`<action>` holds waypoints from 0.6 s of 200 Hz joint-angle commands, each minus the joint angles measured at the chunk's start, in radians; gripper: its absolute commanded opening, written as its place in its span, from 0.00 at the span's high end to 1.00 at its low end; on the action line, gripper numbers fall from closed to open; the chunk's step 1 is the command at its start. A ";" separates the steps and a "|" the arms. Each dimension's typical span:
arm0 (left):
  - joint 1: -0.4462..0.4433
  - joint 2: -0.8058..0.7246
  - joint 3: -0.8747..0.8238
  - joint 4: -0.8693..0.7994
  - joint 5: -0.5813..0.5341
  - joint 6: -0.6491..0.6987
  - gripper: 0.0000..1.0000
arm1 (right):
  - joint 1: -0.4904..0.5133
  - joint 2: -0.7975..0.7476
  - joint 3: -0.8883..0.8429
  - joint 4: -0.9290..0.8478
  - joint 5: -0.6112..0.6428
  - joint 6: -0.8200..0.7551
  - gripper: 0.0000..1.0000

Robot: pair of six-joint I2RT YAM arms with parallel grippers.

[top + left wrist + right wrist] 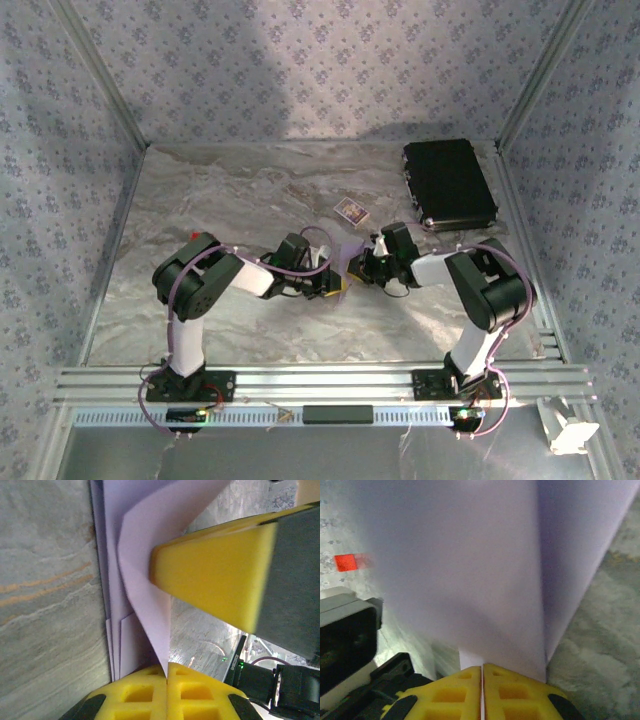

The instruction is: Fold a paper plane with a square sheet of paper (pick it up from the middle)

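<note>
One folded lilac sheet (145, 605), left jaws and right jaws both clamped on it, one patterned card (351, 210)

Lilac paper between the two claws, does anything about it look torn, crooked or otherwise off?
No tear shows. The lilac paper is pinched by both the left claw and the right claw, and in the left wrist view its folded layers fan apart with staggered edges, not flush.

The marbled grey table (200, 200) carries a black case (450, 183) and a small patterned card (351, 210).
</note>
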 commanded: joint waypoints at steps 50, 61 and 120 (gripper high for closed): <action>-0.006 -0.021 0.046 -0.494 -0.121 0.197 0.80 | -0.003 0.018 -0.007 -0.049 0.064 -0.005 0.90; -0.015 -0.026 0.060 -0.535 -0.130 0.217 0.80 | -0.003 0.016 -0.006 -0.052 0.064 -0.004 0.90; -0.019 -0.043 0.050 -0.555 -0.139 0.228 0.89 | -0.003 0.016 -0.004 -0.069 0.070 -0.009 0.90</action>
